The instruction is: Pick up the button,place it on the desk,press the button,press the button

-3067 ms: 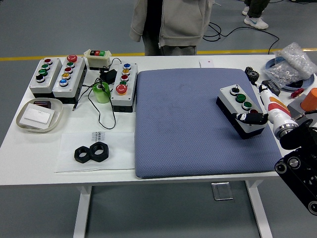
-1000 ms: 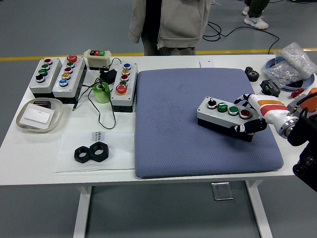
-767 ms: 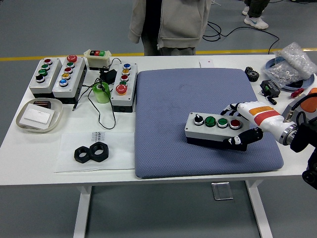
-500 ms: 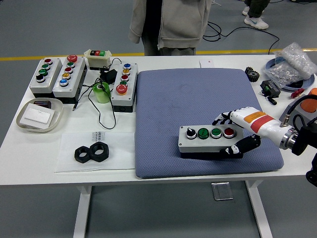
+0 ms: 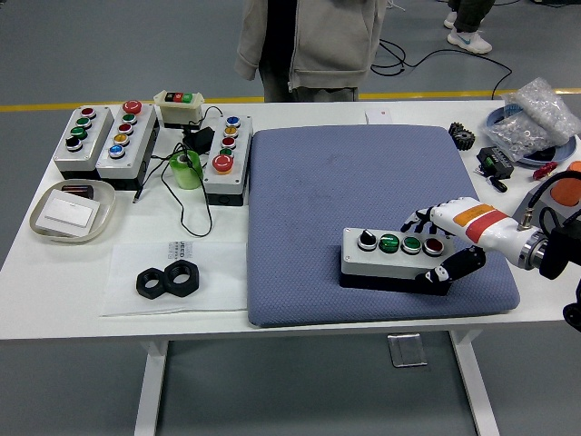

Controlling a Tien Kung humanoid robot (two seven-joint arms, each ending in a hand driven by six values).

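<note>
A grey button box (image 5: 395, 258) with a black knob, two green buttons and a red button lies on the blue-grey mat (image 5: 318, 182), near its front right corner. My right hand (image 5: 442, 245) comes in from the right edge and is shut on the box's right end, fingers over its far side and thumb (image 5: 450, 266) on the near side. The box rests flat on the mat with its long side running left to right. My left arm is out of sight.
Several other button boxes (image 5: 107, 136) stand at the back left, with a green tape roll (image 5: 186, 169) and cables. A white tray (image 5: 71, 211) and two black nuts (image 5: 169, 278) lie front left. Bagged parts (image 5: 536, 118) sit back right. A person (image 5: 304, 41) stands behind the table.
My right hand carried the button box from the mat's right edge toward the front middle, turned it level, and it now sits slightly further right than half a second ago.
</note>
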